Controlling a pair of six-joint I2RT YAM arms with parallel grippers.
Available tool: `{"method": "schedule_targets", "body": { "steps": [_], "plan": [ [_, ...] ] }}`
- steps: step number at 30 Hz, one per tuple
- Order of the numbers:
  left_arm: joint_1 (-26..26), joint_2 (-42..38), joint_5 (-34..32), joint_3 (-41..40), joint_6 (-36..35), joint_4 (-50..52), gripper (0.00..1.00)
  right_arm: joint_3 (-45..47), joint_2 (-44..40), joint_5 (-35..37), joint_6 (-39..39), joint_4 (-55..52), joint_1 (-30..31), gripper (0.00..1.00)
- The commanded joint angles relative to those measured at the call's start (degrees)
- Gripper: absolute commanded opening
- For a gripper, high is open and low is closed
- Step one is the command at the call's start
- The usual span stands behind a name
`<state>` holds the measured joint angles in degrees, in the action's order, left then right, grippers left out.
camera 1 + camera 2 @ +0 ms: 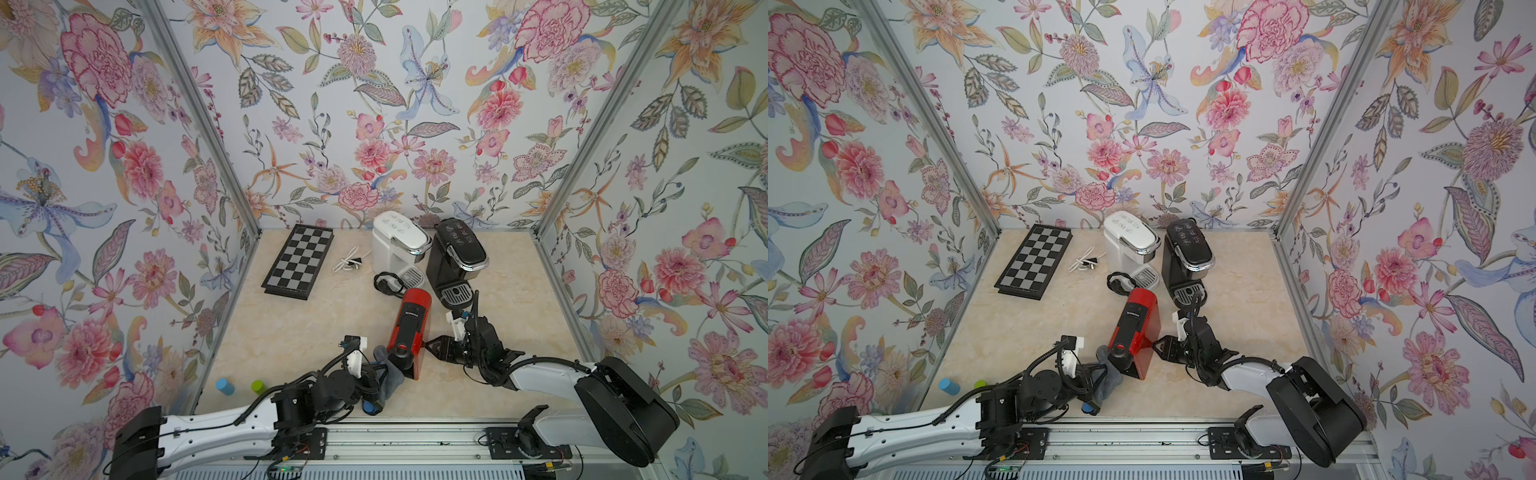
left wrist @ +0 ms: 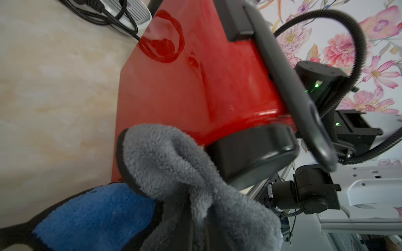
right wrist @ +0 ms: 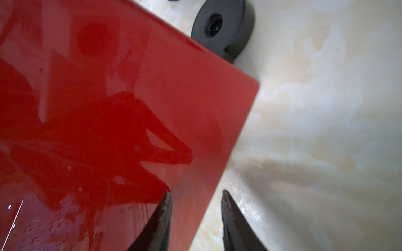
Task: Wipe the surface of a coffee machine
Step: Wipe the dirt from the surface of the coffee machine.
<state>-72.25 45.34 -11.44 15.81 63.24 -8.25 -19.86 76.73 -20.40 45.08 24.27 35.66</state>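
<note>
Lab booth: floral walls [image 1: 374, 104], aluminium frame [image 1: 234, 183]

The marbled table [image 1: 519, 299] carries a chessboard [image 1: 298, 261], white machine [image 1: 399, 241], black machine [image 1: 457, 257] and red coffee machine [image 1: 409, 328].

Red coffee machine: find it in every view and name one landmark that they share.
Top view: the red coffee machine is low in the picture, about mid-width, near the tabletop's front.
Top view: same spot, a little left of mid-width.
Left wrist: its red side fills the middle, touching the grey cloth.
Right wrist: its glossy red side fills much of the picture.
Shared landmark: the cream marbled tabletop.
</note>
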Motion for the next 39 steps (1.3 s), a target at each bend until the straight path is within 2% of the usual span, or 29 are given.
{"method": "schedule_targets", "body": {
  "steps": [1,3,6,10,15,20,22,26,31,39],
  "plan": [
    [-1.6,5.3,2.5,2.8,-1.7,-3.9,0.00,-3.3,0.2,-3.7,0.8,6.2,2.5,0.39],
    [-1.6,7.9,0.5,2.2,-1.8,-10.3,0.00,-3.3,0.0,-3.6,0.8,6.2,2.7,0.39],
    [-1.5,11.0,-6.9,0.8,-2.3,-19.0,0.00,-3.1,-0.3,-3.6,0.7,6.2,2.8,0.39],
    [-1.4,16.6,-15.9,-3.4,-2.8,-35.4,0.00,-3.1,-0.4,-3.9,0.5,6.1,2.7,0.39],
    [-1.0,24.5,-22.6,-2.4,-6.0,-42.2,0.00,-2.9,-0.9,-4.0,0.4,6.2,2.6,0.39],
    [0.4,27.1,-26.2,-5.2,-9.5,-51.2,0.00,-2.1,-1.4,-4.1,0.4,6.7,2.1,0.39],
    [1.8,27.8,-25.5,-6.1,-10.2,-54.9,0.00,-1.9,-1.3,-4.1,0.6,7.1,2.0,0.39],
    [4.8,29.4,-19.2,-6.1,-11.9,-60.5,0.00,-1.8,-0.6,-4.6,0.6,7.5,1.9,0.39],
    [4.8,30.7,-15.2,-4.8,-15.7,-63.1,0.00,-2.0,0.3,-4.7,0.6,7.9,1.9,0.39],
    [5.0,34.1,-15.0,-9.8,-17.6,-77.7,0.00,-2.4,2.9,-5.6,0.9,9.4,1.9,0.39]
  ]
}}
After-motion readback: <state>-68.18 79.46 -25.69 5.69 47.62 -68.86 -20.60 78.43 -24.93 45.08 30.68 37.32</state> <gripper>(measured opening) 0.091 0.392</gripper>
